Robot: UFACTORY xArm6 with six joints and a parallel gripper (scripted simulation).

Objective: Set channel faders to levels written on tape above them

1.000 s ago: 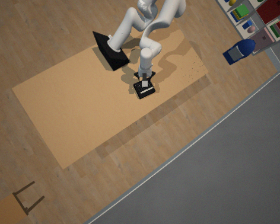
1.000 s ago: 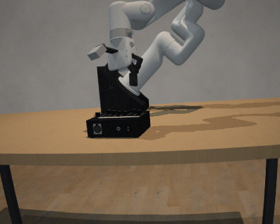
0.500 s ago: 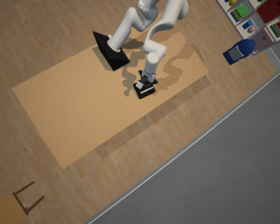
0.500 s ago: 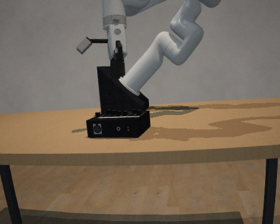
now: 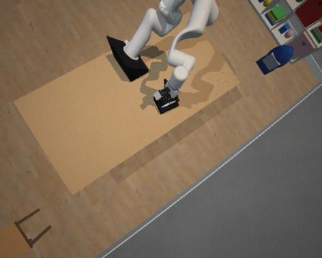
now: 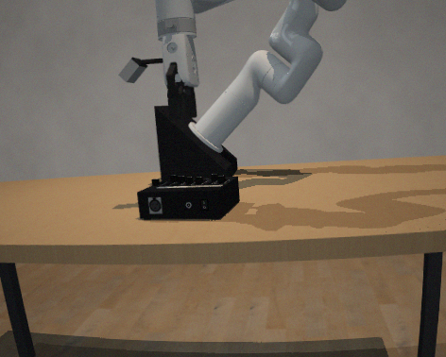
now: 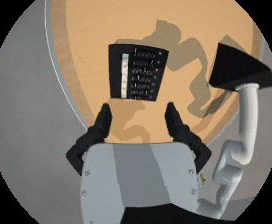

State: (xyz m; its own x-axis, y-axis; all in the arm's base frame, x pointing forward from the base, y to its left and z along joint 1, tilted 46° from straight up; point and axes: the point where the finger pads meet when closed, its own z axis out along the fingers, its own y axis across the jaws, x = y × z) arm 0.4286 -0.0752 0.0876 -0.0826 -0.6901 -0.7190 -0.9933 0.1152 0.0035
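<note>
- The pincer [image 7: 139, 117] stands fully open with nothing between its two dark fingers — in the wrist view the fingers splay wide apart, with bare worktop showing in the gap.
- In the exterior view the pincer [image 6: 178, 87] hangs well above the lighting desk, pointing downward, with clear air between its tips and the fader caps; a small grey camera box [image 6: 132, 70] juts out to one side of the wrist.
- The lighting desk [image 7: 137, 72] lies beyond the fingertips in the wrist view, roughly centred between them but apart from both; it appears turned, its long pale tape strip [image 7: 124, 74] running along the side nearer the left of the picture and rows of small pale marks filling the rest of the black panel.
- The writing on the tape and the positions of the fader caps are too small to read in any view.
- From the top view the lighting desk [image 5: 166, 103] sits just under the end of the white arm [image 5: 180, 65], whose last link partly covers its near edge.
- In the exterior view the lighting desk [image 6: 188, 199] stands flat on the worktop [image 6: 316, 227], its back panel with a connector and small sockets facing the camera — a row of fader caps [image 6: 193, 179] pokes up along the top.
- The black wedge-shaped arm base [image 6: 183, 146] stands right behind the desk.
</note>
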